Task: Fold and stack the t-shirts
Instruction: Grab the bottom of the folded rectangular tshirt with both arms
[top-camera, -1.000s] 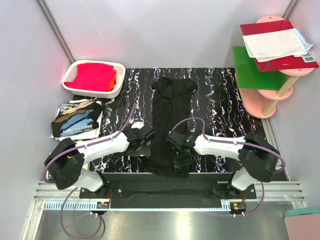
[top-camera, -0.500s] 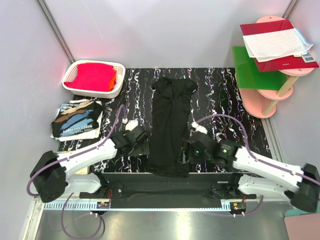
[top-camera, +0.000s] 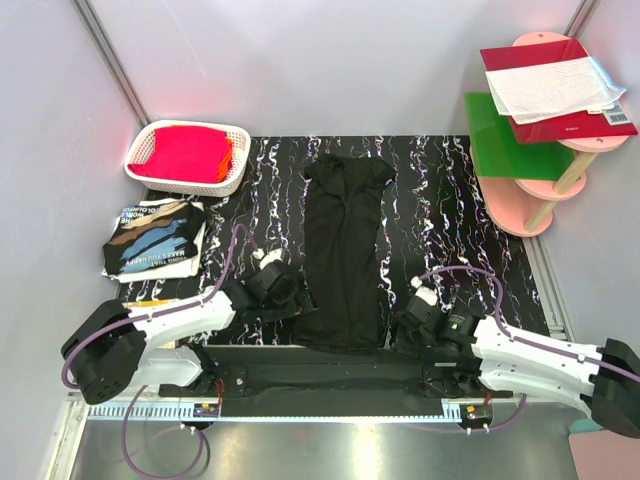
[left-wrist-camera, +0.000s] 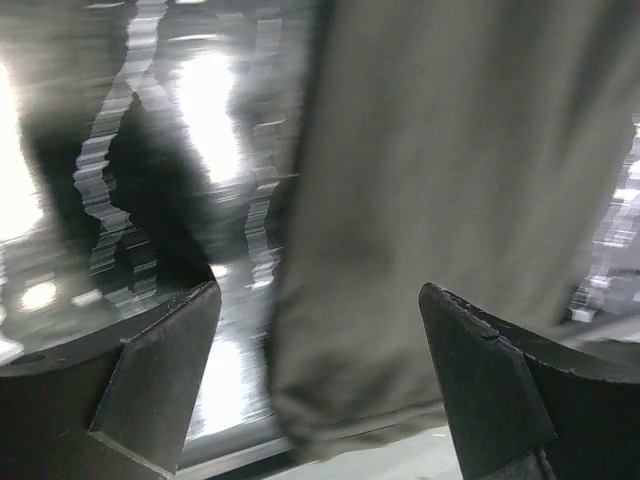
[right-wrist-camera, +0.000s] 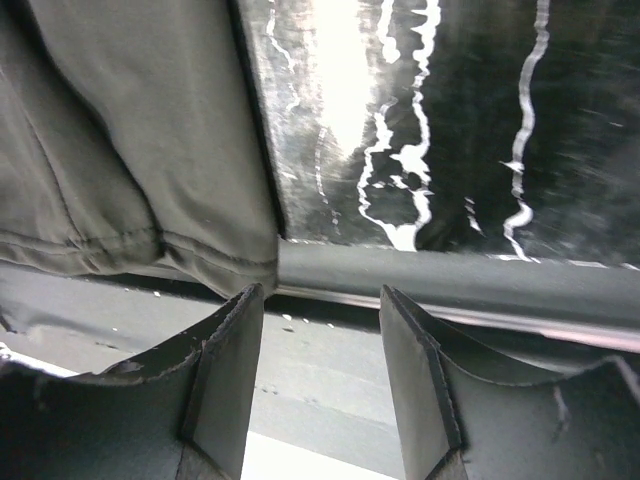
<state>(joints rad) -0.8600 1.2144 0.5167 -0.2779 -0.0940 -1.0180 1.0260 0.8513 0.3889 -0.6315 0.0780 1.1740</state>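
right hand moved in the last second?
Yes. The right hand was over the lower part of the black t-shirt. Now it sits off the shirt's right edge by the hem corner, lower in the top view, open.

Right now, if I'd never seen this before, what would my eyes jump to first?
Probably the long black t-shirt, folded into a narrow strip down the middle of the marbled table. Then the bright red cloth in the white basket at the far left corner. Near the shirt's closest hem, the left pincer and right pincer sit open, one at each side.
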